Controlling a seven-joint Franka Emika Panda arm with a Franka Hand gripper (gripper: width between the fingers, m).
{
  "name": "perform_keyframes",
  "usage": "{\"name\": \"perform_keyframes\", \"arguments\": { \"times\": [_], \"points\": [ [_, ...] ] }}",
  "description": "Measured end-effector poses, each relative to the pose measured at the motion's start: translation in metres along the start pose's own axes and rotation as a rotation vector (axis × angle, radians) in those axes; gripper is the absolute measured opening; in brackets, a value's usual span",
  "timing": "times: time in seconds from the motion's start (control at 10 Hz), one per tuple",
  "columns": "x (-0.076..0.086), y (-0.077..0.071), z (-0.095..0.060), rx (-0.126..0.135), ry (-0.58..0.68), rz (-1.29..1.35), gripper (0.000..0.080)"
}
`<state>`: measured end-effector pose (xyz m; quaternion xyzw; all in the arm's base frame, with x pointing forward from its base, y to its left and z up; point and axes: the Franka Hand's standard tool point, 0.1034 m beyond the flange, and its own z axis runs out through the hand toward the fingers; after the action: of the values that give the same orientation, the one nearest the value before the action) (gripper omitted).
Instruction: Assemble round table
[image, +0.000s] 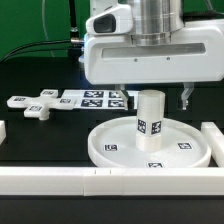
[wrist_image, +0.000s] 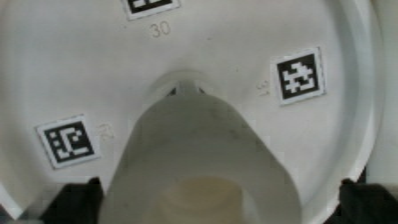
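Jaws spread wide is how we find them: released and gripping nothing, with one dark fingertip (wrist_image: 71, 200) on each side of the short cylindrical leg (image: 150, 120) and neither touching it. In the exterior view they hang level with the leg's top, so the leg lies directly between and below them. Its long axis is vertical, in line with the arm's approach.

The leg stands upright on the central hub of the round rimmed disc (image: 105, 133), which rests flat on the black counter (image: 40, 135). The wrist view looks straight down the leg's length to where its base meets the disc. We judge that the coming move turns on a short straight descent and a squeeze across the leg's round side. No sideways shift looks necessary.

The small cross-shaped foot (image: 35, 105) lies well apart, toward the exterior view's left, just beside the marker board (image: 95, 98). Long white bars (image: 100, 180) edge the counter in front and at the sides.

As for writing, we can read only the number "30" (wrist_image: 157, 30) on the disc face, just beside one square tag (wrist_image: 151, 6). Other black-and-white tags (wrist_image: 299, 75) sit on the disc, and some are on the leg (image: 143, 126). They carry patterns, not words, and we see no brand name.
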<state>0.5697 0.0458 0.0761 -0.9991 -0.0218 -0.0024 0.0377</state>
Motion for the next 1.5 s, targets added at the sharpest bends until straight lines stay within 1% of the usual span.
{"name": "perform_keyframes", "arguments": {
  "times": [0.1, 0.2, 0.4, 0.7, 0.9, 1.1, 1.5],
  "points": [
    [-0.0001, -0.0022, 0.0002, -0.005, -0.001, -0.108, 0.0649],
    [-0.0005, -0.003, 0.0007, -0.004, -0.002, -0.215, 0.0649],
    [-0.0006, -0.0016, 0.0009, -0.004, -0.003, -0.296, 0.0649],
    [-0.0006, 0.0003, 0.0009, -0.005, -0.004, -0.507, 0.0649],
    [-0.0002, 0.0016, 0.0003, -0.026, -0.012, -0.727, 0.0649],
    [-0.001, 0.0013, 0.0009, -0.039, -0.025, -0.885, 0.0649],
    [-0.0024, 0.0024, 0.0037, -0.048, -0.044, -1.159, 0.0649]
  ]
}}
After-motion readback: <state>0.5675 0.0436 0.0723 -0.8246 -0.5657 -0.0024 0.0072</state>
